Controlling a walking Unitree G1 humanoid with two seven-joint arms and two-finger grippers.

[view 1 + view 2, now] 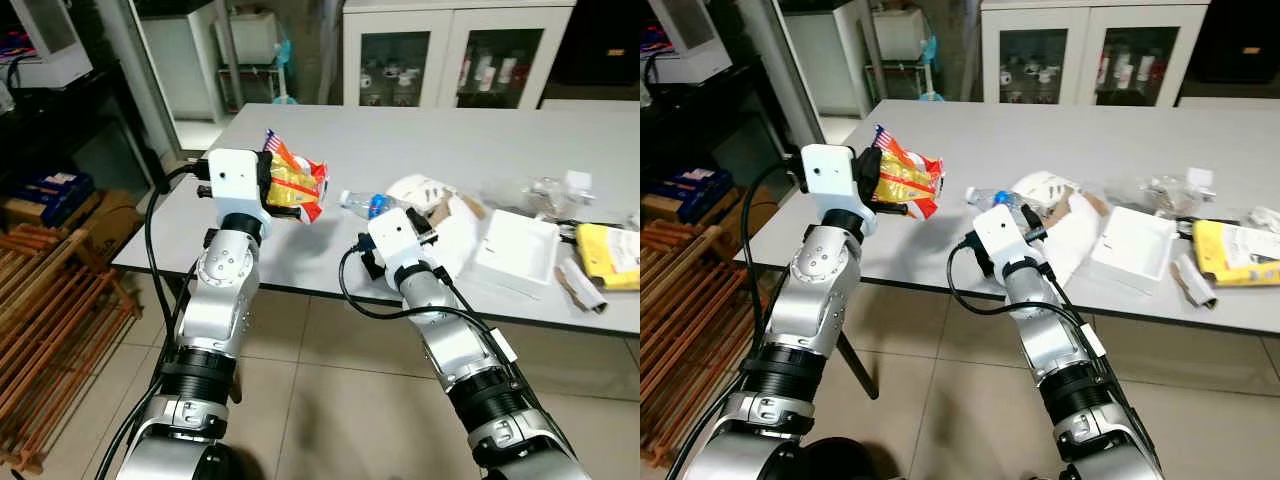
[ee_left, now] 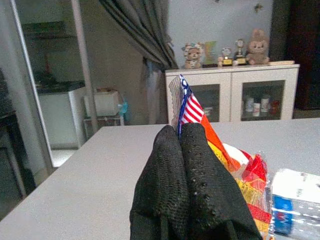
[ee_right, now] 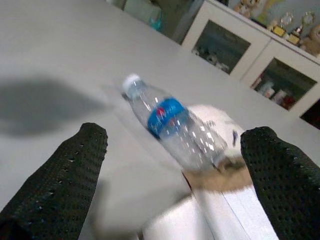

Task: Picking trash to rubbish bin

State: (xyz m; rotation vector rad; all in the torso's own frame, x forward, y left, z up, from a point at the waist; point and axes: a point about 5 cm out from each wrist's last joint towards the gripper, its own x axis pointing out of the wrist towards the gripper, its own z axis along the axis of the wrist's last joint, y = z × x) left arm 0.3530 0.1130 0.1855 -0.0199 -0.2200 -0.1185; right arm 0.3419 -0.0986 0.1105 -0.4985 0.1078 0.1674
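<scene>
My left gripper [image 1: 274, 186] is raised over the near left corner of the grey table [image 1: 450, 140], shut on an orange, red and yellow snack bag [image 1: 298, 186] with a flag print. In the left wrist view its black fingers [image 2: 185, 170] are pressed together on the snack bag [image 2: 227, 157]. A clear plastic bottle [image 1: 364, 204] with a blue label lies on the table to the right of the bag. My right gripper [image 1: 424, 222] hovers just short of the bottle [image 3: 172, 122], open, with one finger either side of it and nothing held.
Behind the bottle lies crumpled white paper [image 1: 425, 190] beside a white tray [image 1: 515, 250]. Clear plastic wrap [image 1: 530, 192] and a yellow packet [image 1: 610, 255] lie further right. A wooden rack [image 1: 50, 300] and boxes stand on the floor at left. A white cabinet [image 1: 450, 50] stands behind.
</scene>
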